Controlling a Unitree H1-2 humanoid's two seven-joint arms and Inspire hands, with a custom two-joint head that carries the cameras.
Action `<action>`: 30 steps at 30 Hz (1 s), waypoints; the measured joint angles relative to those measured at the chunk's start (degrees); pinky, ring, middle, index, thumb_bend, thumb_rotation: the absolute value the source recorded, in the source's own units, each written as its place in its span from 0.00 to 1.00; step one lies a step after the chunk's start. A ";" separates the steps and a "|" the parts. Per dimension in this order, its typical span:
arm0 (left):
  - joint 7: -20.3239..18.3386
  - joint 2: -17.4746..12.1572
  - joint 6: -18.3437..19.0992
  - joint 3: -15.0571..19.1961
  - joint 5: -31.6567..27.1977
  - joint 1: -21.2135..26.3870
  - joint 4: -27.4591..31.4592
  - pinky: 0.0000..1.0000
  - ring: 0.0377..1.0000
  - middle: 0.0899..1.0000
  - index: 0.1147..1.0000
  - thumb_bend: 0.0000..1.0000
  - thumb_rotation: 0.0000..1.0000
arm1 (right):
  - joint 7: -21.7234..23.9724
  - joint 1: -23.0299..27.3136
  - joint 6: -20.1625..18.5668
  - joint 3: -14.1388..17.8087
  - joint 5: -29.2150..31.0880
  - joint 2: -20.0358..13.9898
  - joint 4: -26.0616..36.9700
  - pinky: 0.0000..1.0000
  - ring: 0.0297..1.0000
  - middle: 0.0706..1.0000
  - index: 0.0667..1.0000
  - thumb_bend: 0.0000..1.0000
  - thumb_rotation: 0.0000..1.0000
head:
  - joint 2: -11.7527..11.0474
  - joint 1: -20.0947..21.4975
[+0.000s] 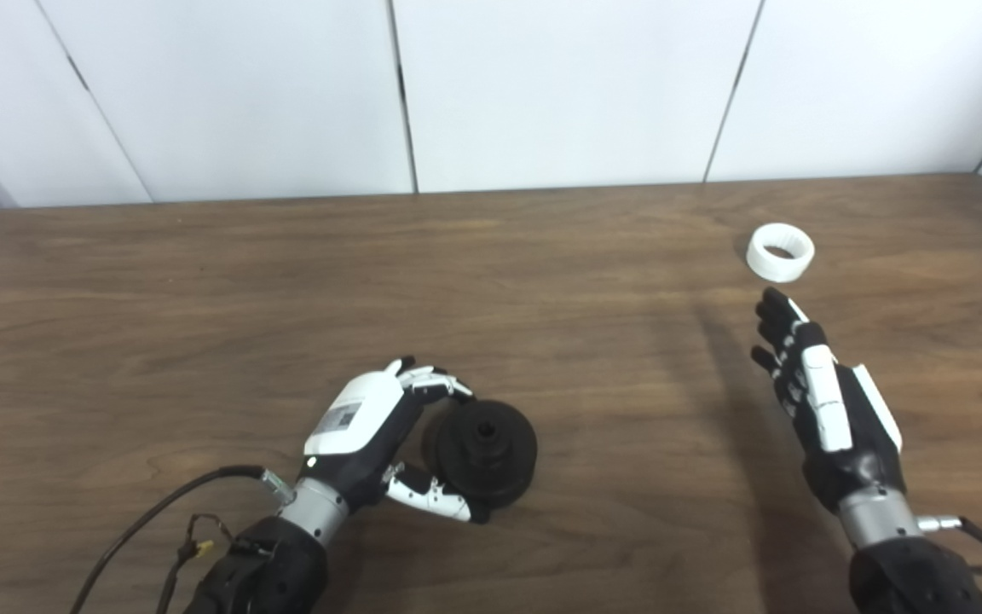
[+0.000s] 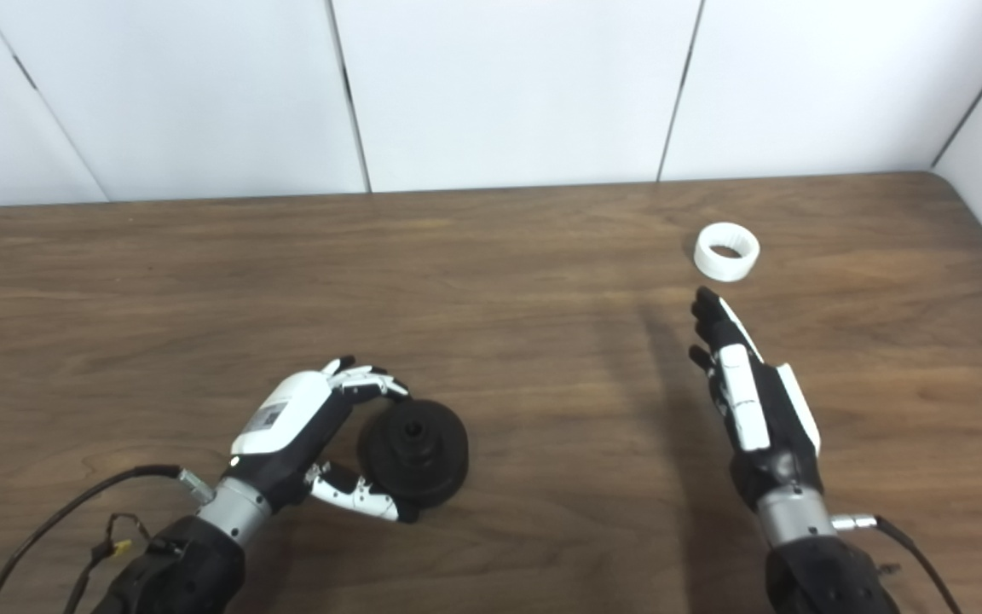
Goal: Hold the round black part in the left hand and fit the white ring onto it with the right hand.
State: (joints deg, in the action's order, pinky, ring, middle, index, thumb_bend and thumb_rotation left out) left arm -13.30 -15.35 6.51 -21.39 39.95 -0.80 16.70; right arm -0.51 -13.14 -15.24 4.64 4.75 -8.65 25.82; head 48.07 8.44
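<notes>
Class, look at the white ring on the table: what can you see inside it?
The white ring lies flat on the table, hollow side up. Inside shows only its inner wall and dark shadow; nothing visible sits in it. The near wall hides part of the interior.

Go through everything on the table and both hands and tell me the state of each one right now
Round black part: on the table, gripped at its edge.
White ring: lying flat on the table, untouched, hole up.
Left hand: shut on the round black part.
Right hand: open, fingers extended toward the white ring, just short of it.
</notes>
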 measured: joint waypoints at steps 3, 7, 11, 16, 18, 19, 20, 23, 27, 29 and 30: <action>-0.20 0.21 -0.11 0.16 0.03 -0.03 -0.02 1.00 0.90 0.77 0.42 0.52 0.06 | -0.01 0.11 -0.01 -0.22 -0.30 0.00 0.00 0.94 0.97 0.94 0.93 0.60 1.00 | 0.00 0.09; -0.04 0.22 -0.88 0.41 -0.01 -0.03 -0.44 1.00 0.89 0.77 0.42 0.52 0.06 | -0.04 0.12 -0.02 -0.22 -0.27 0.00 0.00 0.95 0.97 0.95 0.93 0.60 1.00 | 0.09 0.18; 0.87 0.29 -2.24 0.64 -0.07 -0.03 -1.39 1.00 0.89 0.77 0.42 0.52 0.06 | -0.04 0.15 -0.01 -0.20 -0.04 0.00 0.00 0.95 0.98 0.95 0.93 0.61 0.99 | -0.17 0.26; 1.47 0.62 -2.98 0.77 -0.08 -0.03 -2.09 1.00 0.89 0.77 0.42 0.52 0.06 | -0.03 0.16 0.01 -0.20 0.00 -0.01 -0.01 0.96 0.98 0.95 0.93 0.62 0.99 | -0.26 0.44; 1.87 0.74 -3.38 0.82 -0.10 -0.02 -2.45 1.00 0.88 0.77 0.42 0.52 0.06 | -0.04 0.17 0.02 -0.19 0.10 -0.01 -0.02 0.96 0.97 0.95 0.93 0.62 0.99 | -0.35 0.53; 2.10 0.76 -3.74 0.85 -0.11 -0.02 -2.71 1.00 0.88 0.77 0.42 0.52 0.06 | -0.04 0.17 0.02 -0.18 0.27 -0.01 -0.02 0.96 0.97 0.95 0.93 0.62 0.99 | -0.35 0.53; 2.21 0.76 -4.05 0.88 -0.11 -0.02 -2.88 1.00 0.88 0.77 0.42 0.52 0.06 | -0.04 0.17 0.02 -0.16 0.48 -0.01 -0.02 0.96 0.97 0.95 0.93 0.62 0.99 | -0.35 0.62; 2.22 0.77 -4.36 0.95 -0.11 -0.02 -3.04 1.00 0.88 0.77 0.42 0.52 0.06 | -0.04 0.18 0.01 -0.14 0.86 0.00 -0.02 0.96 0.98 0.95 0.93 0.60 0.99 | -0.44 1.05; 2.24 0.77 -4.75 1.10 -0.11 -0.02 -3.31 1.00 0.88 0.77 0.42 0.52 0.06 | -0.12 0.26 -0.10 0.22 1.89 0.00 0.58 0.99 0.98 0.95 0.94 0.56 0.97 | -0.52 1.84; 2.25 0.77 -4.99 1.22 -0.11 -0.04 -3.45 1.00 0.88 0.77 0.42 0.52 0.06 | -0.54 0.57 -0.11 0.79 1.93 -0.05 2.09 1.00 0.97 0.94 0.92 0.57 0.93 | -0.61 2.46; 2.24 0.76 -5.03 1.32 -0.11 -0.04 -3.54 1.00 0.88 0.77 0.42 0.52 0.06 | -0.73 1.07 -0.25 1.17 1.67 -0.20 2.79 1.00 0.96 0.93 0.91 0.59 0.91 | -1.31 5.07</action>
State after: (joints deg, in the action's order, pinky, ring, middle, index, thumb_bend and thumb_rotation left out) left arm -11.07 -14.59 1.48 -20.07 39.84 -0.85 13.16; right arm -1.25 -12.07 -15.49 5.81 6.42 -8.84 28.62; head 46.76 13.51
